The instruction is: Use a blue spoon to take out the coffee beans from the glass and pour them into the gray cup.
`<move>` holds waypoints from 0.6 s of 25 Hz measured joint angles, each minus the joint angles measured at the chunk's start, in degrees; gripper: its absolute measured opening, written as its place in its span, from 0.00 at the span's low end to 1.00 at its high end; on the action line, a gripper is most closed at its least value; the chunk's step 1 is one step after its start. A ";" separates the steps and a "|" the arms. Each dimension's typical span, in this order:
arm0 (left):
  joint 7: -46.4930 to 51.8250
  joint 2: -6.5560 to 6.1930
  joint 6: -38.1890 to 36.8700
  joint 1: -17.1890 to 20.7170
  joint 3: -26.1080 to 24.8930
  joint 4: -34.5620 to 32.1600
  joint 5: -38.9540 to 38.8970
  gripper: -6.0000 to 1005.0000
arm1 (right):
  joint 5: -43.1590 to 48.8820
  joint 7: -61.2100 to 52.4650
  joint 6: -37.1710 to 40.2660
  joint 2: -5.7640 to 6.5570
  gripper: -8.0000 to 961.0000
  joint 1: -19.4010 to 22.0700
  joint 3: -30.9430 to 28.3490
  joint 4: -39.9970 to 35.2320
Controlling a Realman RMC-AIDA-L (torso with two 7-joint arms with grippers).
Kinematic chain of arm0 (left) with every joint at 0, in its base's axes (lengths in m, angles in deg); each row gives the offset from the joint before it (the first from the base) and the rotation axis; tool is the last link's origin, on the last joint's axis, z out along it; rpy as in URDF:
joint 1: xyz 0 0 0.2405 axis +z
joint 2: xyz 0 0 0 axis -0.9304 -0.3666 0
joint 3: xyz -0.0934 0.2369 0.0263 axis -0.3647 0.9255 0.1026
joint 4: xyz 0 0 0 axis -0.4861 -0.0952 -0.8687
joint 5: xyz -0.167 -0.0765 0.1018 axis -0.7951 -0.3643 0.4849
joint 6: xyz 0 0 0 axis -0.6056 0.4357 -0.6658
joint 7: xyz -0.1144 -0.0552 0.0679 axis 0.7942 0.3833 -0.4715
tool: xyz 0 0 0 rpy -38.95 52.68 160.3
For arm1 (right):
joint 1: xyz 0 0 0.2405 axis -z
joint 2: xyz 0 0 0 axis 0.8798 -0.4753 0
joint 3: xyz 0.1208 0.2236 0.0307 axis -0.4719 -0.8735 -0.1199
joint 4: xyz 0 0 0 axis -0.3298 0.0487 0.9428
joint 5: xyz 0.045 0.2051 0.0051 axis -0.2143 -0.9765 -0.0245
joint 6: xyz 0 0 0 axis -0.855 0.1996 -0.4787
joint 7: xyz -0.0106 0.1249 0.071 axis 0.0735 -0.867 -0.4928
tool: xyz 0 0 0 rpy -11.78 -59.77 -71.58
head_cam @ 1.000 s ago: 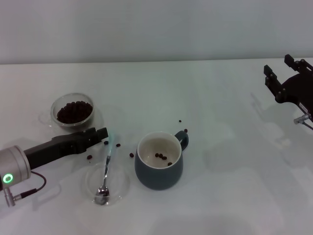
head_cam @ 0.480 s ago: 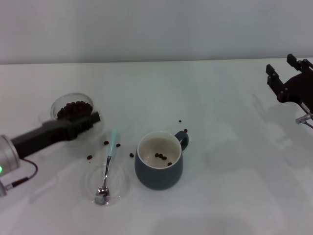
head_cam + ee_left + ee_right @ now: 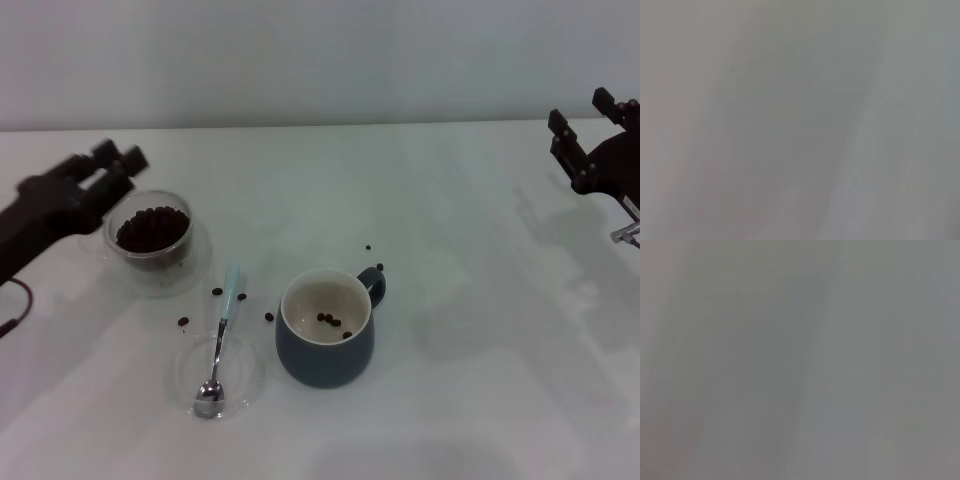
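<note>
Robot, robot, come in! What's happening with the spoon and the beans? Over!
Left gripper open, by glass. Right gripper open, parked far right. Blue spoon on saucer. Few beans in gray cup, some spilled.

A white table (image 3: 450, 400) filled most of the view, with a plain pale wall (image 3: 320, 60) behind it. Near the front left sat a flat clear glass saucer (image 3: 243, 385), round and low. Both wrist cams showed just blank gray, probably wall.
</note>
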 joint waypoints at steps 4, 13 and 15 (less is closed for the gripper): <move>-7.10 -0.10 -1.39 0.81 -0.19 3.43 -7.47 0.45 | 0.02 -2.72 3.89 0.00 0.59 0.37 0.31 0.47; -20.86 -0.26 -0.47 1.54 -0.35 8.40 -19.39 0.45 | 0.11 -5.36 11.56 -0.10 0.59 1.48 2.82 0.67; -22.16 -0.31 0.30 1.83 -0.52 8.43 -20.26 0.45 | 0.20 -5.69 13.99 -0.08 0.59 1.95 2.86 0.79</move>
